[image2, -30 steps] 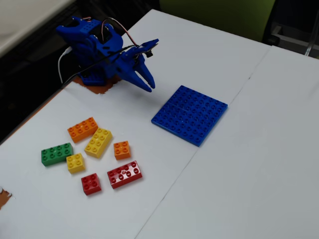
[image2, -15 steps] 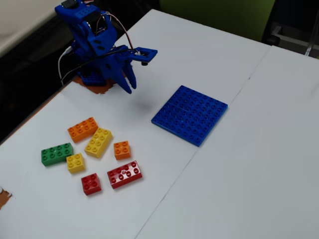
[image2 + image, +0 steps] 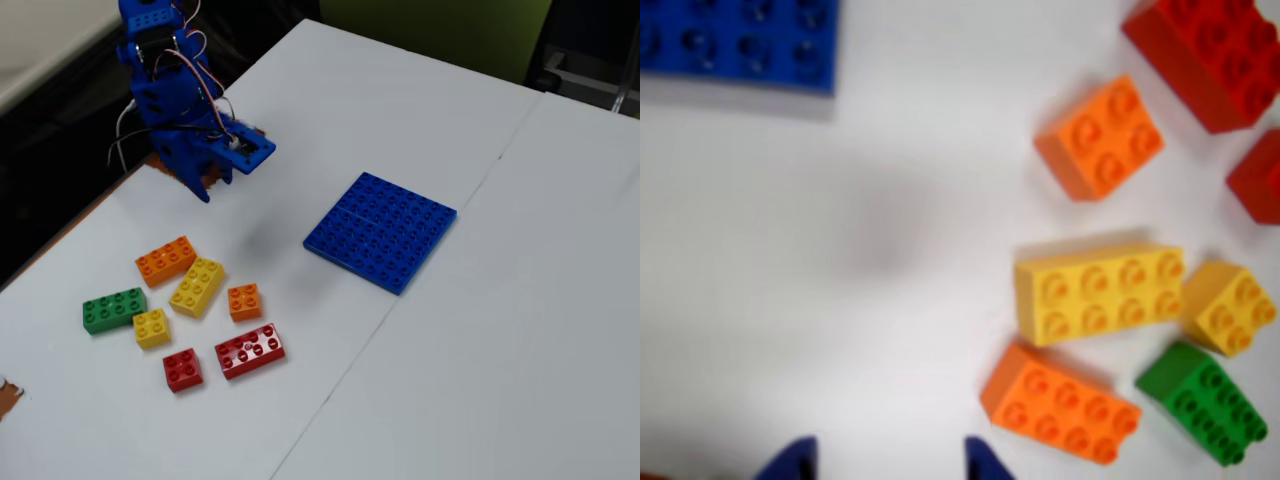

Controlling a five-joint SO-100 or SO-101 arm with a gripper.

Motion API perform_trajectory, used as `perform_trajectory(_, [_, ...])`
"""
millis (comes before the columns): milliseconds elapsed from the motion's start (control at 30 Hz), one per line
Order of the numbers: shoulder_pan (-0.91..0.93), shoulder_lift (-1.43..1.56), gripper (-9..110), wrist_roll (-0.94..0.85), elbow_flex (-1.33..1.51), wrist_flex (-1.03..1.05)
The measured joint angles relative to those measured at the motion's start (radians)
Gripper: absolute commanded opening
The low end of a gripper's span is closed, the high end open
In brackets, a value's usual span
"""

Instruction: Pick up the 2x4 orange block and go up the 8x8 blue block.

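The 2x4 orange block (image 3: 1060,403) lies flat on the white table, just right of my right fingertip in the wrist view. In the fixed view it (image 3: 166,260) is the brick nearest the arm. The 8x8 blue block (image 3: 381,230) lies flat mid-table, and its corner shows at the top left of the wrist view (image 3: 735,40). My gripper (image 3: 887,462) is open and empty, and only its two blue fingertips (image 3: 790,460) show at the bottom edge. In the fixed view the gripper (image 3: 205,185) hangs above the table, behind the orange block.
Around the orange block lie a yellow 2x4 brick (image 3: 1098,293), a yellow 2x2 brick (image 3: 1230,307), a green brick (image 3: 1205,402), a small orange 2x2 brick (image 3: 1100,137), a red 2x4 brick (image 3: 1215,55) and a red 2x2 brick (image 3: 1260,175). The table's left edge (image 3: 70,235) is close to the arm.
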Motion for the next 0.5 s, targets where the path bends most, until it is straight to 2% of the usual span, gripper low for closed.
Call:
perform_trajectory(233, [0.077,-0.052,22,0.011,0.0,-0.011])
perform_trajectory(500, [0.204,-0.104,22,-0.31,-0.015,-0.089])
